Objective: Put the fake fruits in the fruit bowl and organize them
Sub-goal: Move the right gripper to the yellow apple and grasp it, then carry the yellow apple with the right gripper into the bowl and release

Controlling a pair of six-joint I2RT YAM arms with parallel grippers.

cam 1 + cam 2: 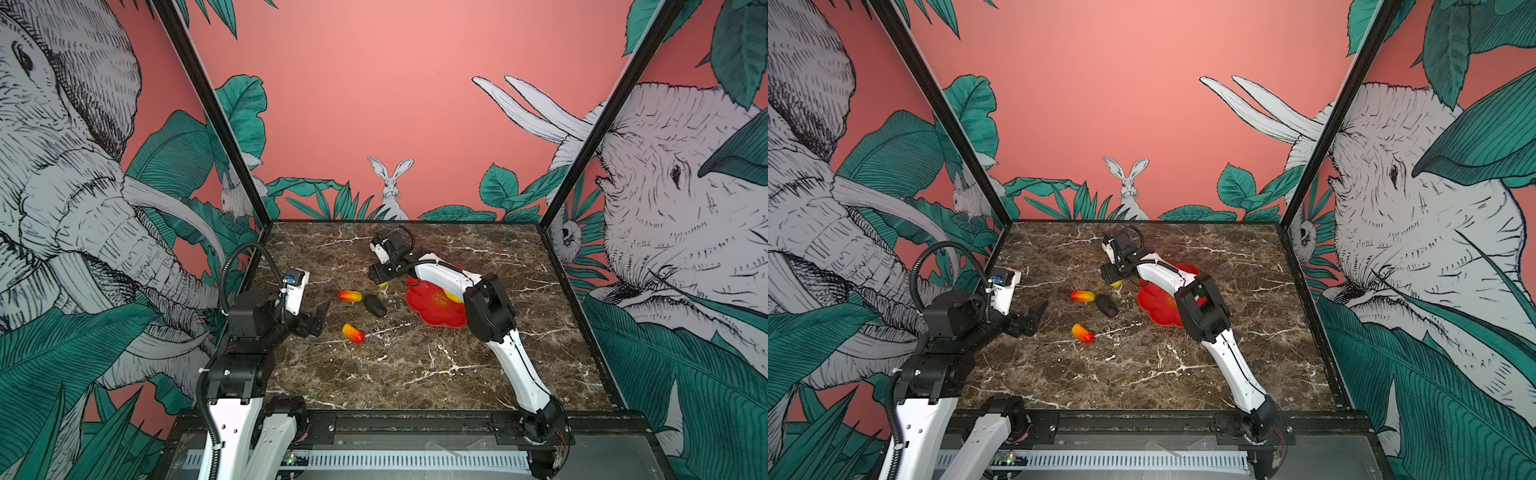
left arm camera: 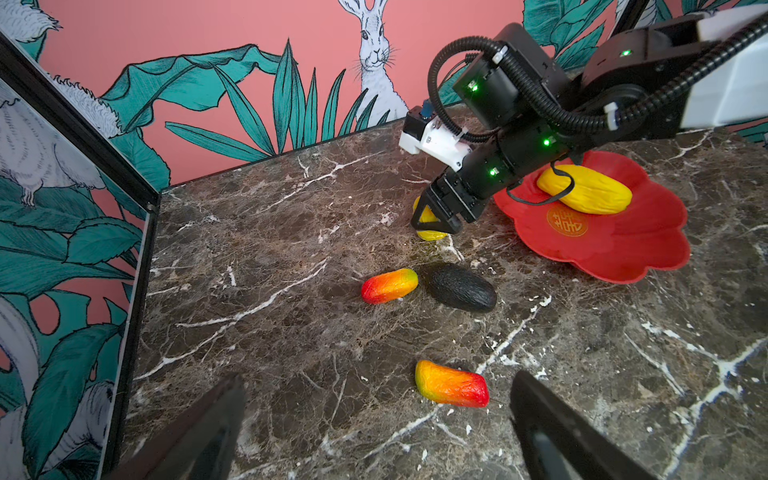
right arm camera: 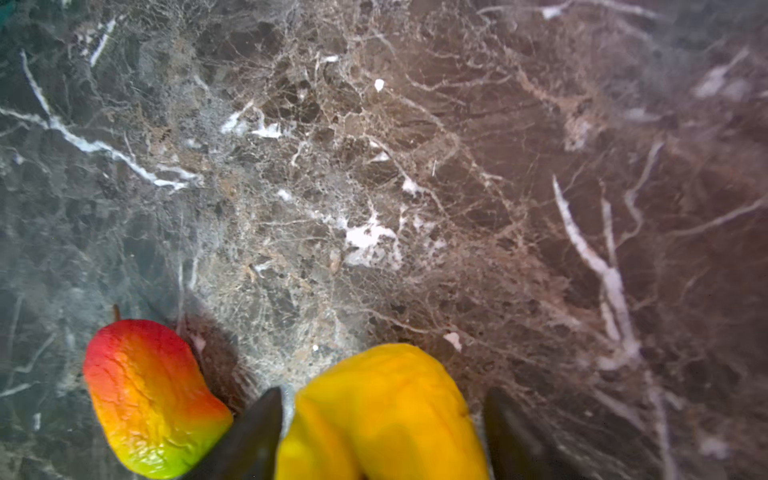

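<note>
Our left gripper [image 2: 378,378] hangs wide, empty. Right gripper [image 2: 435,226] straddles the yellow fruit [image 3: 382,415]; we cannot tell if it grips. Light, stiff, slick, we judge: pinch its middle.

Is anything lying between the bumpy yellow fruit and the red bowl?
Nothing visible: only bare tabletop separates the yellow fruit from the red bowl. The black fruit lies off to the side.

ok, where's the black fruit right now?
On the table, centre of both top views: black fruit sits just right of the far mango, left of the red bowl.
</note>
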